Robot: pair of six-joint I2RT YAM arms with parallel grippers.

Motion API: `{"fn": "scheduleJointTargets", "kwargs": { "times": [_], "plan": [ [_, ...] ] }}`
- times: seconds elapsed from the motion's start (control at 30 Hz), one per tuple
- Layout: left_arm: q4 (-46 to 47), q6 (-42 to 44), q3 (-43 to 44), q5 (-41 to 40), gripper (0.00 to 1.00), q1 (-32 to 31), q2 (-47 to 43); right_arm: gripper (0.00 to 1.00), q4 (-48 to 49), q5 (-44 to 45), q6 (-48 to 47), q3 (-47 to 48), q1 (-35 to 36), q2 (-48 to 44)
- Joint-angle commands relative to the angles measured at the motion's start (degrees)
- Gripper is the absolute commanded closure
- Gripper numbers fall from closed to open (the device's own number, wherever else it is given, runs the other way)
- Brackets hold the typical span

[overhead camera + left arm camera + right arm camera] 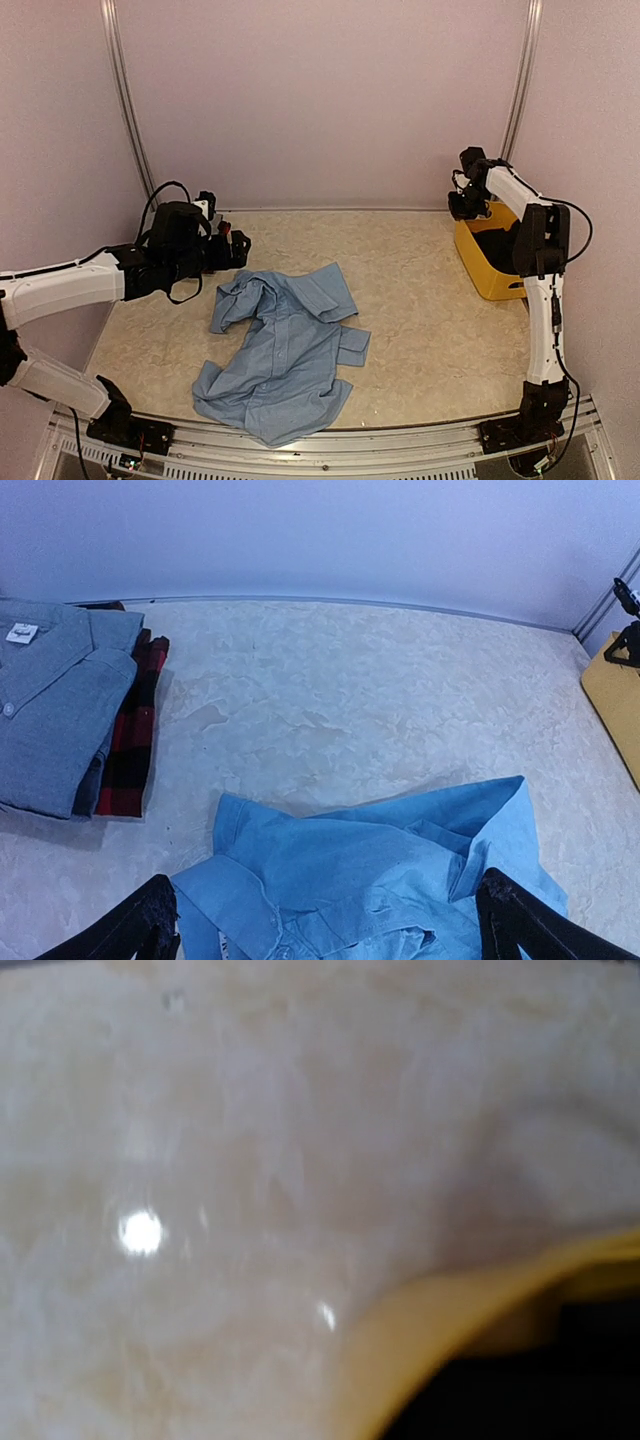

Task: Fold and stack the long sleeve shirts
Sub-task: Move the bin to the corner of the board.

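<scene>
A light blue shirt lies crumpled and unfolded on the table's near middle; the left wrist view shows its collar end close below the camera. My left gripper hovers open just left of and above that end, fingertips spread wide with nothing between them. A folded grey shirt with a white neck label rests on a folded red-and-black plaid shirt at the far left. My right gripper hangs above the basket's far corner; its fingers do not show in the blurred right wrist view.
A yellow plastic basket stands at the table's right edge, under the right arm. White walls close in the back and sides. A metal rail runs along the near edge.
</scene>
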Motion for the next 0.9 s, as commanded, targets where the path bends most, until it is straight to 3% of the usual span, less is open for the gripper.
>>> {"fn": "scheduleJointTargets", "kwargs": {
  "times": [0.0, 0.2, 0.4, 0.47, 0.67, 0.87],
  "plan": [
    [-1.02, -0.57, 0.94, -1.22, 0.01, -0.51, 0.36, 0.82, 3.66, -0.27, 0.13, 2.33, -0.76, 1.95],
    [-1.57, -0.04, 1.00, -1.45, 0.01, -0.69, 0.11, 0.64, 3.87, -0.10, 0.97, 1.72, -0.74, -0.25],
    [-3.71, 4.48, 1.69, 2.05, 0.01, -0.86, -0.34, 0.29, 9.64, 2.29, 1.34, -12.30, 1.38, -14.74],
    [-5.35, 5.30, 1.81, 3.90, 0.01, -0.66, -0.20, 0.22, 11.37, 4.21, 1.64, -17.83, 2.93, -20.11],
    [-7.58, 3.21, 2.18, 9.47, 0.02, 1.15, 2.45, 0.18, 15.12, 9.99, 1.85, -32.13, 12.24, -34.17],
    [-7.41, 3.42, 2.80, 14.30, 0.03, 0.19, 8.12, 0.17, 22.32, -3.31, 1.96, -46.24, 28.11, -42.02]
  ]
}}
